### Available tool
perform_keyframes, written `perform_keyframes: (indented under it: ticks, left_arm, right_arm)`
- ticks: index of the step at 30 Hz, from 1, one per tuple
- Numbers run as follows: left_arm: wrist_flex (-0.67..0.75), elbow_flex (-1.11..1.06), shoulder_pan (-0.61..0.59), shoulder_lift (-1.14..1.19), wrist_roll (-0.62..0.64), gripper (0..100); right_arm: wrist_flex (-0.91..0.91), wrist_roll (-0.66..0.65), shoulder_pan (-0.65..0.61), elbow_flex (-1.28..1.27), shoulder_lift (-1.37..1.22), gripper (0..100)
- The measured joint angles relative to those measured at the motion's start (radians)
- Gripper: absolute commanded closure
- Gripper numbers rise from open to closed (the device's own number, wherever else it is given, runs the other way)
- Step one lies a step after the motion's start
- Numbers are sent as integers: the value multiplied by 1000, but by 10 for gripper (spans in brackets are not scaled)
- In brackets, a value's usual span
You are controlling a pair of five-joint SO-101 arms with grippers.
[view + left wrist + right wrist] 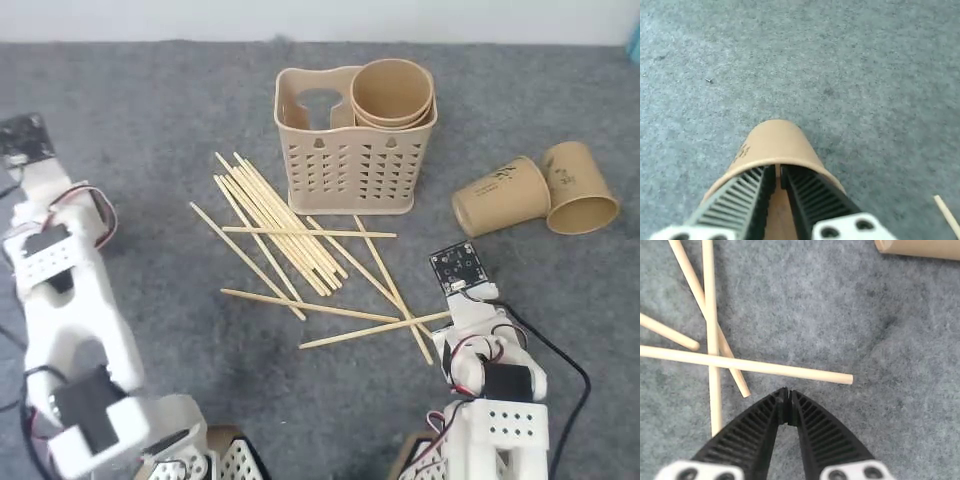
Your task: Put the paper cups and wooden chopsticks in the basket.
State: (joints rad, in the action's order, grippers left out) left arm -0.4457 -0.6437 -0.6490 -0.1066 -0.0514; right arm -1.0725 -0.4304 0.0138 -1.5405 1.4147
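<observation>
- High view: tan slotted basket (345, 170) upright on grey carpet (150, 110); a stack of paper cups (392, 90) nested in one of its two compartments
- On the stack's side of the basket, near but apart from it, one loose cup (500, 196) and a second loose cup (578, 187) tipped over side by side, brown with dark print
- In front of the basket, wooden chopsticks (285, 225) fanned and crossing, the farthest ends close to its base
- Left wrist view: left gripper (778, 170) clenched on a held cup (772, 142), jaws almost together at the rim with a strip of cup wall between; brown, tapering toward its base, small print on the side; judged well apart from the basket
- Likely light, thin-walled and easy to crush; best pinched gently at the rim, one finger inside
- Right wrist view: right gripper (788, 392) clenched on nothing, tips together over the carpet just beside the end of one pale chopstick (747, 365), in front of the basket, past the pile
- Round and straight; likely light, stiff, smooth and ready to roll; best taken across the length near the middle
</observation>
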Motion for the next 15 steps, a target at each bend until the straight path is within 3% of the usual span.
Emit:
perform_keyframes:
  ticks: [9,15]
  left_arm:
    - [37,183,-77,201,-2,978]
    - [-21,307,-115,236,-2,835]
  right_arm:
    - [0,0,0,0,0,991]
    - [0,0,0,0,0,991]
